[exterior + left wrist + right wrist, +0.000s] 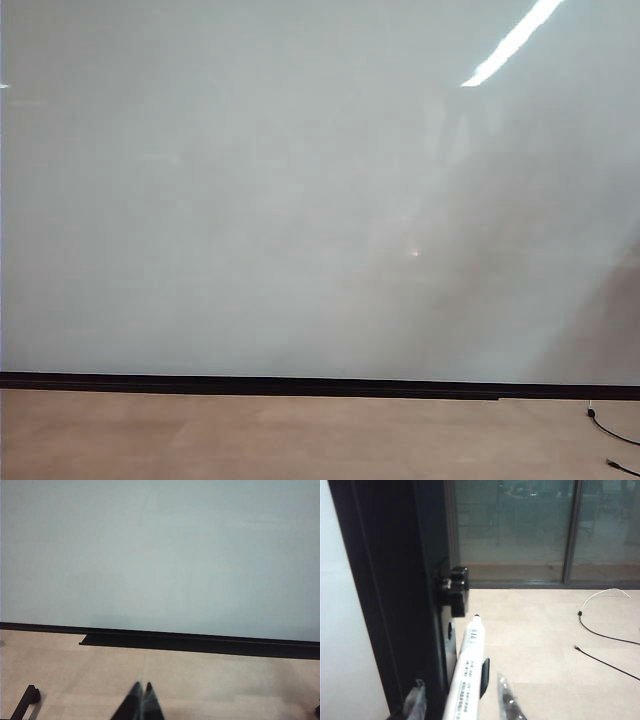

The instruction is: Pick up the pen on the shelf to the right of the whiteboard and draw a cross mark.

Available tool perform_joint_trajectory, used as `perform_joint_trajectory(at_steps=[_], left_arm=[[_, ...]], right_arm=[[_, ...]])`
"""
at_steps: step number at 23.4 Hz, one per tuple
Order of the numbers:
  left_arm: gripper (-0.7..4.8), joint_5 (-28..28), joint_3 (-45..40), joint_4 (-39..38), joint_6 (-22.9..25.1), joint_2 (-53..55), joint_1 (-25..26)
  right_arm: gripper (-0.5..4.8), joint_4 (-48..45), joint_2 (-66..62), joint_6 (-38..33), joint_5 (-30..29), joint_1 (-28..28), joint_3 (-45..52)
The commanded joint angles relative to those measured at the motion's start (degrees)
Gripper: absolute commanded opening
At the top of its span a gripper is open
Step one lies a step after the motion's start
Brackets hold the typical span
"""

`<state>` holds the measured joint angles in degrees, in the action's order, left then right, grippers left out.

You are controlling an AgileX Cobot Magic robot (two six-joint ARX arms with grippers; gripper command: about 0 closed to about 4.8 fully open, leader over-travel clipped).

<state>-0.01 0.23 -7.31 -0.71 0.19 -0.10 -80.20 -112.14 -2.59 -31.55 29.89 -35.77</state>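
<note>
From the exterior view I see only the whiteboard (300,200), bare of any stroke, its black strip along the lower edge meeting the tan floor (250,440), with a black cable (612,435) at the floor's right edge; neither of my grippers shows here. My left wrist view has my left gripper (141,686) low over the floor facing the board, its fingertips pressed together with nothing between them. In my right wrist view the pen (469,670) lies along the shelf (451,655) on the board's black right frame (395,595), dark tip pointing away from me, and my right gripper (462,692) straddles its barrel with fingers apart on either side, though I cannot tell whether they touch it.
</note>
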Motion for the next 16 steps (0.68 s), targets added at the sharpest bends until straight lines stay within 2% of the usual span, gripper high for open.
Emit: perform_joint_trajectory(at_steps=[1,16], left_arm=[[-0.05,0.2,0.2,0.5,0.2,0.0,0.0],[-0.04,0.2,0.2,0.5,0.3,0.0,0.0]], right_arm=[[1.87,-0.6,0.2,-0.4,-0.3,0.0,-0.1],[1.77,-0.7,-0.5,-0.6,-0.5,0.0,-0.2]])
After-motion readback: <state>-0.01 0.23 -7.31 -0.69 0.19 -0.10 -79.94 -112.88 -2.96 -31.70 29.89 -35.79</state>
